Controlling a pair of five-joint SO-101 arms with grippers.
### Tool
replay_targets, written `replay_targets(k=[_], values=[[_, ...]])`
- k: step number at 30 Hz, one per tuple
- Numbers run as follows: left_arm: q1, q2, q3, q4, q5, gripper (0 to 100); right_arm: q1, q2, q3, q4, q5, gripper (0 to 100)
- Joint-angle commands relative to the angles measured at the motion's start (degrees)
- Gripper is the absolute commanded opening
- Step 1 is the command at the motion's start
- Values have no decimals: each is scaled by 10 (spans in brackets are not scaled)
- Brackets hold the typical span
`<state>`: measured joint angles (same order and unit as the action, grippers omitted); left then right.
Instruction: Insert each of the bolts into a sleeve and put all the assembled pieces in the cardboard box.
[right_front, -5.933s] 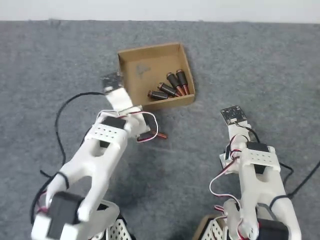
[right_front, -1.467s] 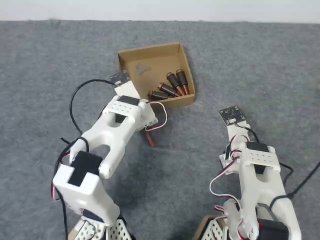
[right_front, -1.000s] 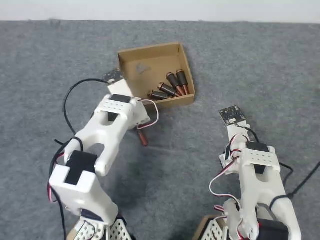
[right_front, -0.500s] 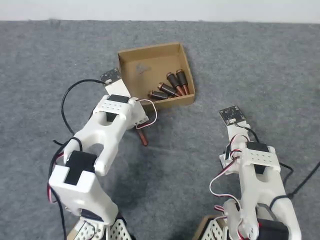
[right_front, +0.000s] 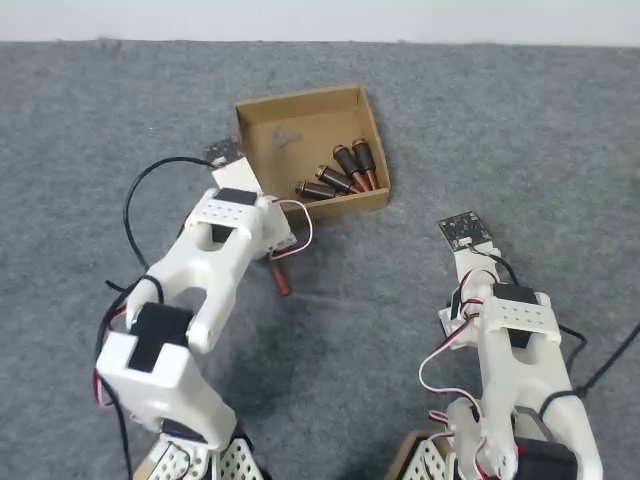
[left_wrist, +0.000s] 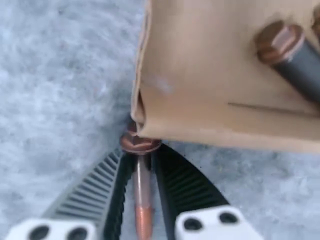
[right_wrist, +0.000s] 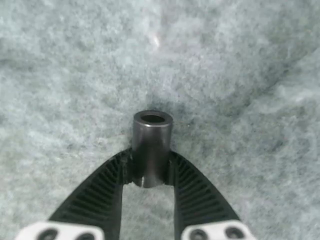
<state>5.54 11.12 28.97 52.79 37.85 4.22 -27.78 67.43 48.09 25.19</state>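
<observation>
Inside cardboard box (right_front: 262, 130), four assembled pieces (right_front: 345, 165); left gripper (left_wrist: 141, 156) clamps one bolt (left_wrist: 142, 192); right gripper (right_wrist: 150, 161) clamps one sleeve (right_wrist: 152, 142).

Bright, even light from above. Soft shadows fall on the mat (right_front: 350, 330) beside the left arm (right_front: 215, 265) and sleeve (right_wrist: 152, 142)

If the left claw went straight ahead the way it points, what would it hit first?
Probably the cardboard box, its outer wall near a corner. The bolt shut in the left claw leads, its head seemingly almost against that wall, though depth is unclear.
</observation>
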Motion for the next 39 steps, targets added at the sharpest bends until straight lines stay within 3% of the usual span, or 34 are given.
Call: replay_targets(k=[1, 6, 22, 31, 35, 39], values=[[-5, -59, 17, -14, -54, 12, 9, -19, -11, -31, -18, 7], [-4, -64, 30, -30, -67, 12, 14, -14, -12, -161, -57, 7], [-4, -62, 33, -29, -76, 12, 10, 7, -10, -473, -62, 7], [-4, -62, 38, -32, -76, 12, 9, 210, -13, -847, -67, 7], [-3, -62, 37, -32, -76, 12, -15, 307, -30, -1011, -157, 6], [-3, -62, 36, -32, -76, 12, -41, 395, -80, -1088, -240, 6]])
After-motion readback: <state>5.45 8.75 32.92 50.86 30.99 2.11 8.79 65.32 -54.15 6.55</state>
